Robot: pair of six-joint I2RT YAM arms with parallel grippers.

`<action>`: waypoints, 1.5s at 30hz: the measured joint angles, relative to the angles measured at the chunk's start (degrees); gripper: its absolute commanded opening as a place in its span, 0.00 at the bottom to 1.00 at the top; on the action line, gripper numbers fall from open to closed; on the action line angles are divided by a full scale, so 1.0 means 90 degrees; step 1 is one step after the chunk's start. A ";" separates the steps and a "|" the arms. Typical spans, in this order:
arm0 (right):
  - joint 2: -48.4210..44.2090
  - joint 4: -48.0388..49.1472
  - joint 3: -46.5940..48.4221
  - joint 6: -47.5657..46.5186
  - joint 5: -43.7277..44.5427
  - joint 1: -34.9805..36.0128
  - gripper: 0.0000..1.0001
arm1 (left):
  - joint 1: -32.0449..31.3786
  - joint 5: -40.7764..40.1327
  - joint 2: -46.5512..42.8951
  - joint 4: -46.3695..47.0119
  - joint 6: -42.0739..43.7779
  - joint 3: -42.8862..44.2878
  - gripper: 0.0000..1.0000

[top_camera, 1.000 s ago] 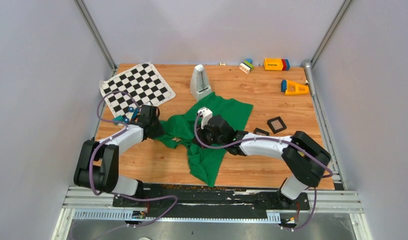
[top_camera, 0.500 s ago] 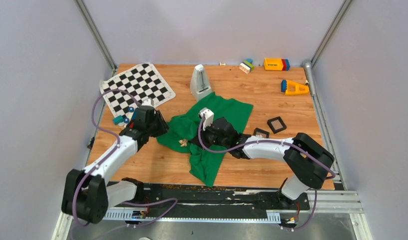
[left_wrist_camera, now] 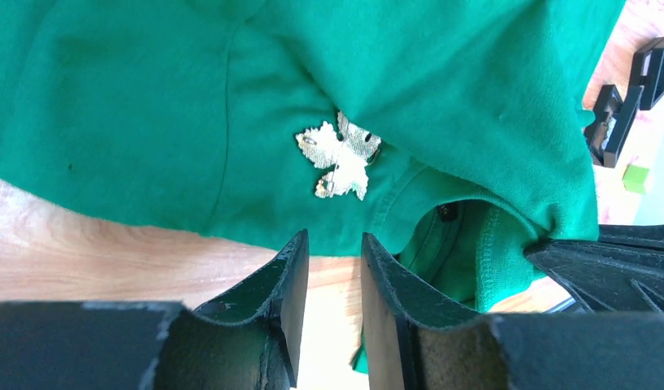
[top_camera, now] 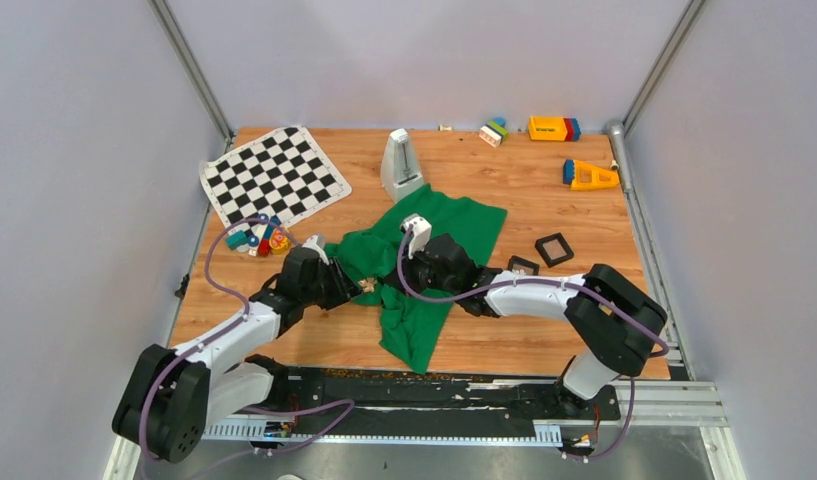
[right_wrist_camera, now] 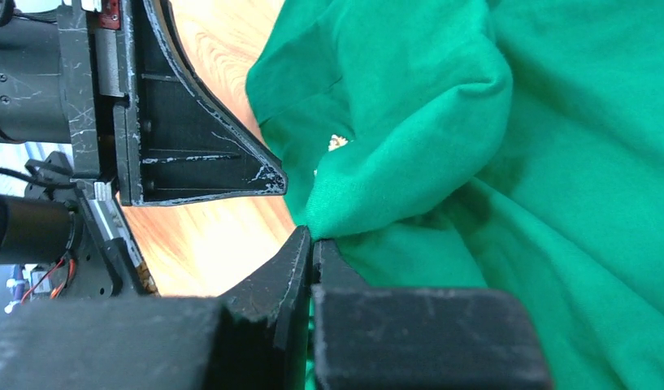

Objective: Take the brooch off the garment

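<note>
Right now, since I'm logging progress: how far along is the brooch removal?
Done: the right tool has a fold of the garment pinched. In hand: the left tool, jaws apart, points at the brooch without touching it. Left: gripping the brooch and freeing it from the cloth.

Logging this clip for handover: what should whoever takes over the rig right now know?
Left gripper: open, empty, pointed at the brooch, just short of it.
Right gripper: shut on a fold of the garment.
Brooch: pale metal leaf, lying on the green garment beside that fold.
Done: cloth held.
Left to do: grip the brooch and take it off.
</note>
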 measured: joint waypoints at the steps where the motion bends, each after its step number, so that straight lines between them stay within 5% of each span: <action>1: 0.0005 -0.0012 0.0000 0.0029 0.0039 -0.0019 0.00 | 0.0000 -0.0002 0.0102 0.0041 0.0017 0.0051 0.37; 29: 0.0274 -0.0782 0.0299 0.0697 0.0986 -0.0321 0.00 | 0.0005 -0.0316 0.2494 -0.0204 0.0685 0.1666 0.35; 39: 0.0311 -0.0874 0.0364 0.0746 0.1013 -0.0381 0.00 | 0.0005 0.0015 0.2669 0.0024 0.0697 0.1678 0.00; 43: 0.0313 -0.0874 0.0364 0.0792 0.1039 -0.0418 0.12 | 0.0005 -0.0100 0.2273 -0.0204 0.0772 0.1673 0.00; 45: 0.0316 -0.0874 0.0364 0.0816 0.1042 -0.0427 0.30 | 0.0005 -0.0136 0.1996 -0.0340 0.0831 0.1673 0.00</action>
